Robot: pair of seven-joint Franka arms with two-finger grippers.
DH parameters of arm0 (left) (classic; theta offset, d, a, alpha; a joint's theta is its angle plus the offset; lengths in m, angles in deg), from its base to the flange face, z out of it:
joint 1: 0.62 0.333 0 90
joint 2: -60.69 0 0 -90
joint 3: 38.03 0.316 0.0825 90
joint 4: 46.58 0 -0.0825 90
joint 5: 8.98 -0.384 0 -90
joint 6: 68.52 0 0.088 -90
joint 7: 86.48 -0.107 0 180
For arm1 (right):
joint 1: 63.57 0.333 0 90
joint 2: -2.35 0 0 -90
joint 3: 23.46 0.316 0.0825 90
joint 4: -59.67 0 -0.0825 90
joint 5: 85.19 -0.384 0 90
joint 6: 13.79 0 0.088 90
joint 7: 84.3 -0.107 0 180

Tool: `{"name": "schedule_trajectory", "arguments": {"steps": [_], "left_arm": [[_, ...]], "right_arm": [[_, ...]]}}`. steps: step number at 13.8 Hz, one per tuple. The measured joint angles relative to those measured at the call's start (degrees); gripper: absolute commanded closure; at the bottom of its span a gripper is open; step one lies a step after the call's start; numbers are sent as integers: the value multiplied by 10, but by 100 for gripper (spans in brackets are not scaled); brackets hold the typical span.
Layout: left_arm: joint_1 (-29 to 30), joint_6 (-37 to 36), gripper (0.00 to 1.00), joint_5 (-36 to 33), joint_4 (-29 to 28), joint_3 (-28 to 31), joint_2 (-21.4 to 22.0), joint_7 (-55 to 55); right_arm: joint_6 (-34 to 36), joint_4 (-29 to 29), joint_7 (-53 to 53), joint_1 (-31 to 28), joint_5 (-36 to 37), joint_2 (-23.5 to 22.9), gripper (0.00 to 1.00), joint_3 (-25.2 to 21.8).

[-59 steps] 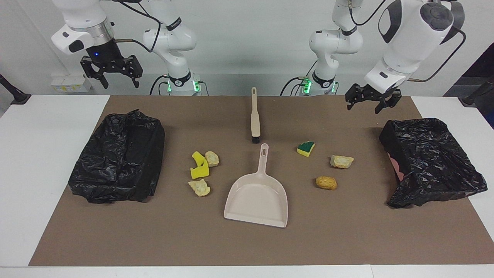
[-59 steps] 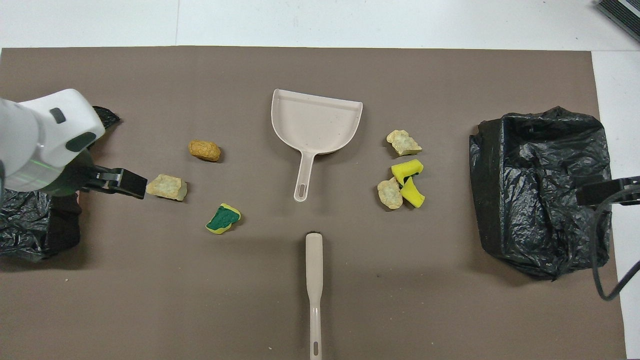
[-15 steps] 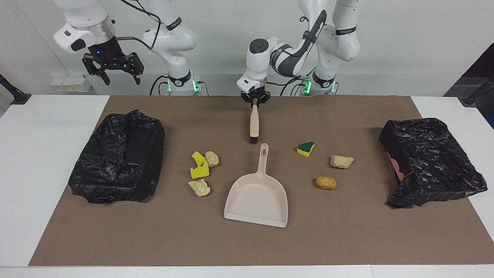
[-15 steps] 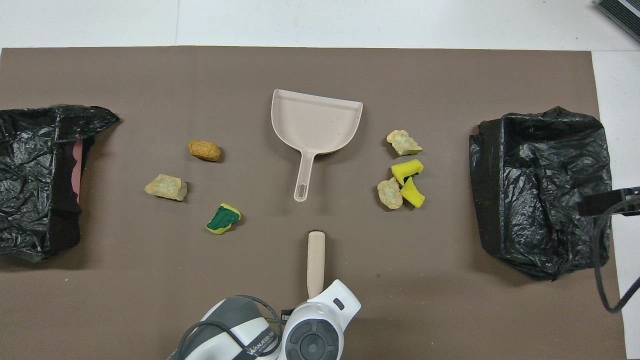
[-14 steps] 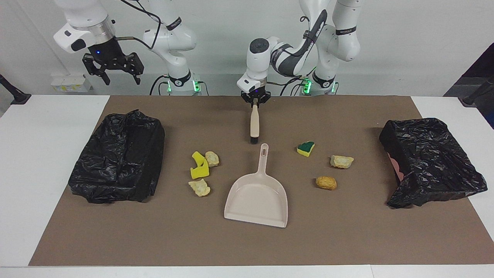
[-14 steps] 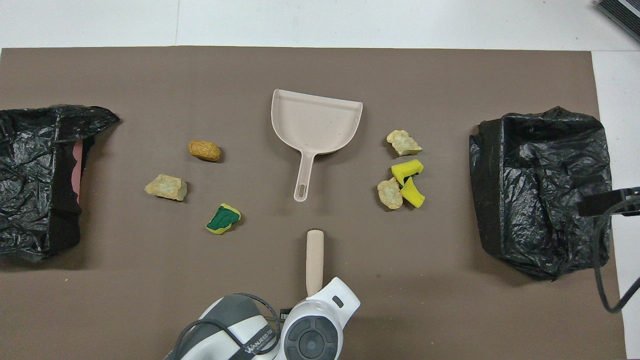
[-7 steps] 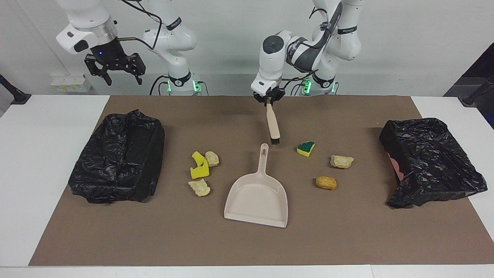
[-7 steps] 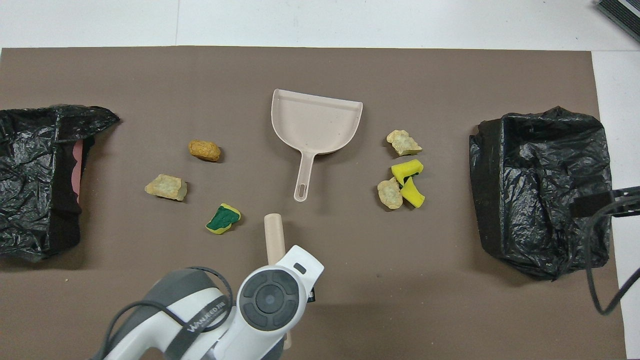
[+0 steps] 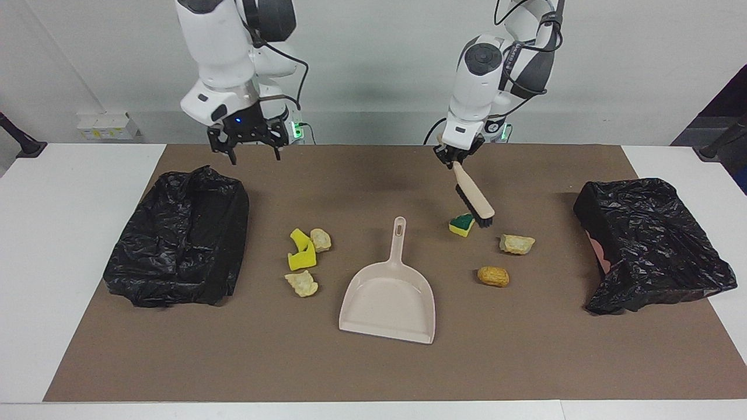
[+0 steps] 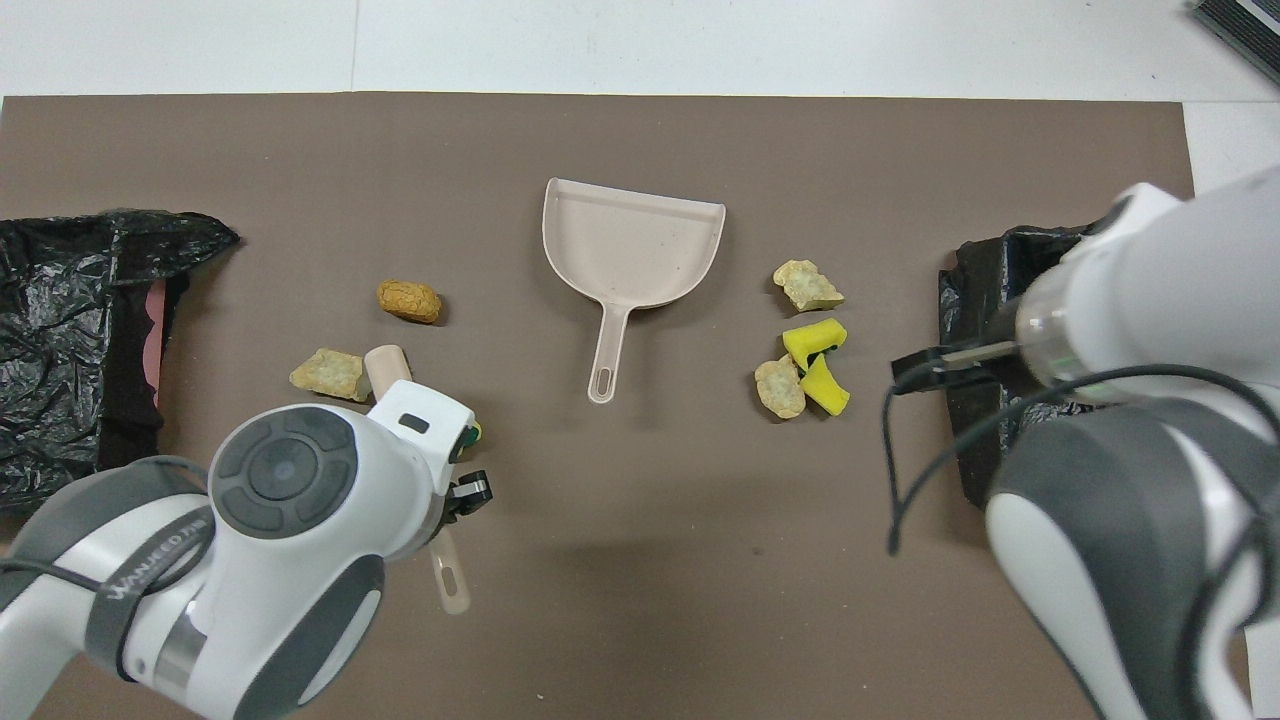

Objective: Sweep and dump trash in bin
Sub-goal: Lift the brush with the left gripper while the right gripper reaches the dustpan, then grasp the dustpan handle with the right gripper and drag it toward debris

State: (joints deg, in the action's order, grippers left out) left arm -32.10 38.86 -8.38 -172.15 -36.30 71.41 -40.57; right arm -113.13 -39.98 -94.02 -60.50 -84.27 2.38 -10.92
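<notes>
My left gripper [image 9: 456, 158] is shut on the handle of the beige brush [image 9: 475, 198]. The brush is about level, and its black bristles are in the air near the green-topped chunk [image 9: 463, 224]. In the overhead view my left wrist hides most of that chunk, and the brush's head [image 10: 385, 362] shows next to a cream chunk [image 10: 330, 372]. The other trash lies on the mat: an orange-brown chunk [image 9: 493, 276], two yellow pieces [image 9: 302, 251] and two more cream chunks [image 9: 320, 239]. The beige dustpan [image 9: 390, 297] lies in the middle. My right gripper [image 9: 251, 153] is open and empty, high up near the bin at the right arm's end.
A bin lined with a black bag [image 9: 181, 251] stands at the right arm's end of the brown mat [image 9: 373, 367]. A second one [image 9: 653, 245] stands at the left arm's end. The dustpan's handle [image 9: 398, 233] points toward the robots.
My left gripper has carried the brush from the table's middle toward the left arm's end, in the air near the green-topped chunk. My right arm has swung in and lowered a little, still high above the table.
</notes>
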Motion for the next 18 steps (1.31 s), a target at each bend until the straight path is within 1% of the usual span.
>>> {"name": "schedule_trajectory", "arguments": {"steps": [2,4,7,9,12,14,15,16,17,18], "left_arm": [[50,1,100,-2,0,0,-6,-61],[102,13,100,-2,0,0,-12,-131],[176,33,100,-3,-1,0,-20,-231],[220,36,100,-3,-6,0,-25,-296],[266,91,100,-3,-37,0,-44,-355],[282,121,100,-3,-51,0,-62,-380],[288,127,100,-3,-52,0,-68,-393],[289,130,100,-3,-53,0,-70,-401],[289,131,100,-3,-53,-3,-70,-405],[286,132,100,-3,-53,-7,-71,-409]], "right_arm": [[-57,4,-108,5,1,-63,0,47],[-102,20,-208,15,5,-125,0,87],[-161,59,-312,39,5,-198,0,125],[-198,89,-368,64,15,-247,0,136],[-221,141,-412,94,84,-328,0,138],[-236,153,-412,92,99,-352,0,138],[-237,156,-412,90,103,-355,7,138],[-237,157,-412,89,104,-354,20,138],[-237,156,-412,90,104,-355,31,138],[-237,155,-412,90,105,-354,37,139]]}}
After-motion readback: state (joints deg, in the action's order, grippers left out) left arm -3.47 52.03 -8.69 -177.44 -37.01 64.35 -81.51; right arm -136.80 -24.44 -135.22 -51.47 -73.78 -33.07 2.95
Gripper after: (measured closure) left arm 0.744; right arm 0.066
